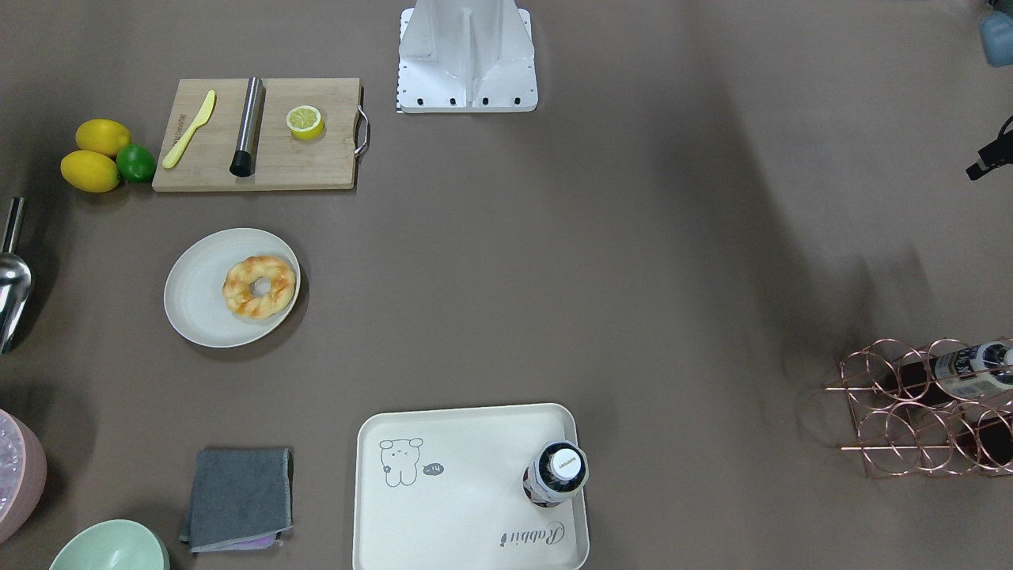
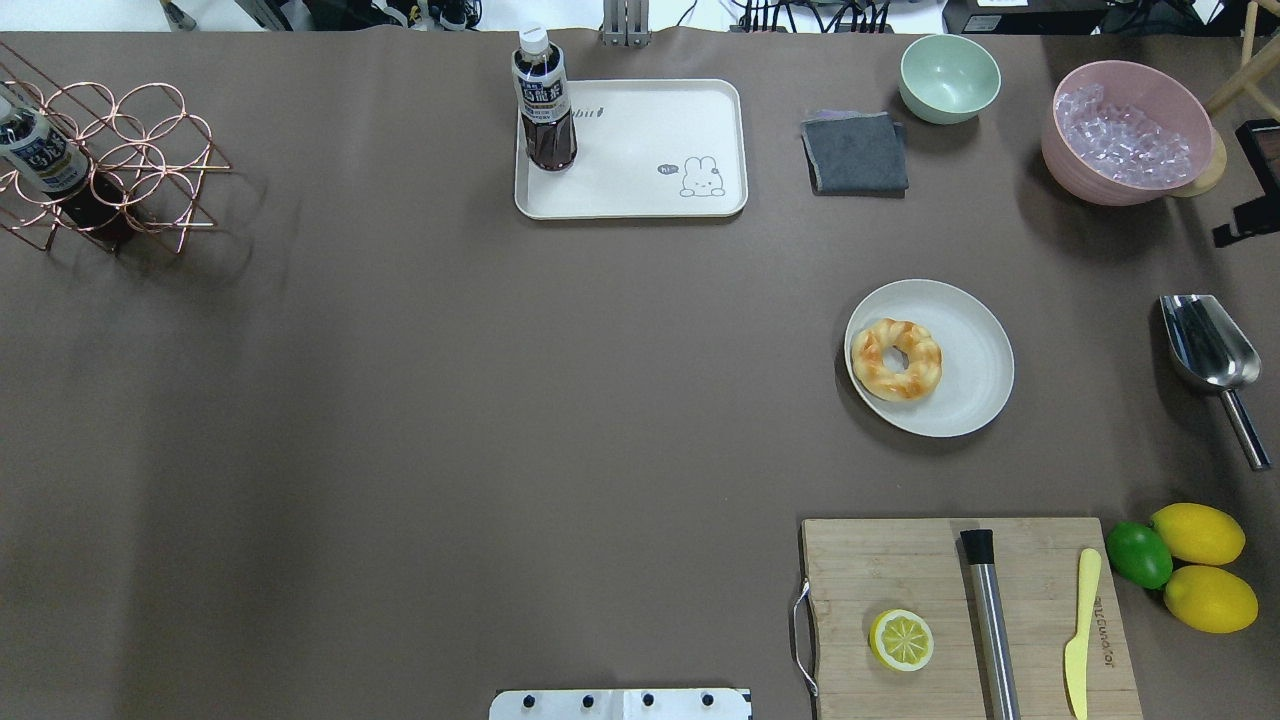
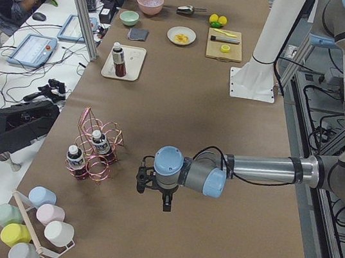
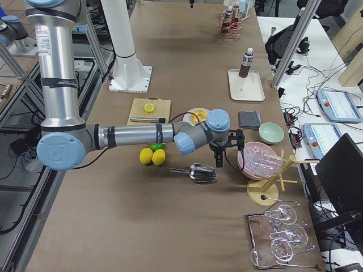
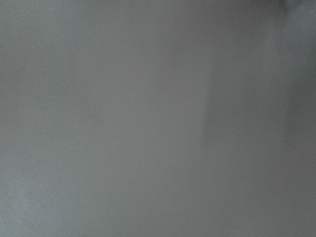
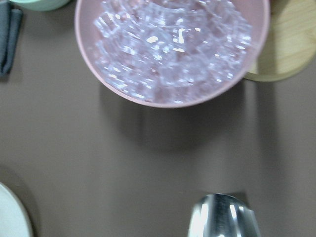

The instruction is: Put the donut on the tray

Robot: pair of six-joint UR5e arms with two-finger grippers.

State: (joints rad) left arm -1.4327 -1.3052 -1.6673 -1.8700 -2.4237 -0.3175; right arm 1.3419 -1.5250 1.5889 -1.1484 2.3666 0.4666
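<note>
The donut (image 2: 896, 359), a braided golden ring, lies on the left part of a round off-white plate (image 2: 965, 365); it also shows in the front view (image 1: 259, 286). The cream tray (image 2: 640, 150) with the grey animal drawing sits at the far middle of the table and also shows in the front view (image 1: 467, 507). A dark drink bottle (image 2: 545, 100) stands on one end of it. My right gripper (image 4: 222, 161) hangs between the ice bowl and the scoop, far from the donut. My left gripper (image 3: 163, 202) hovers by the wire rack. Both grippers are open.
A pink bowl of ice (image 2: 1120, 135), a metal scoop (image 2: 1205, 345), a green bowl (image 2: 948, 75) and a grey cloth (image 2: 855, 150) lie near the plate. A cutting board (image 2: 900, 560) holds a halved lemon, a steel rod and a yellow knife. A copper bottle rack (image 2: 100, 160) stands far left.
</note>
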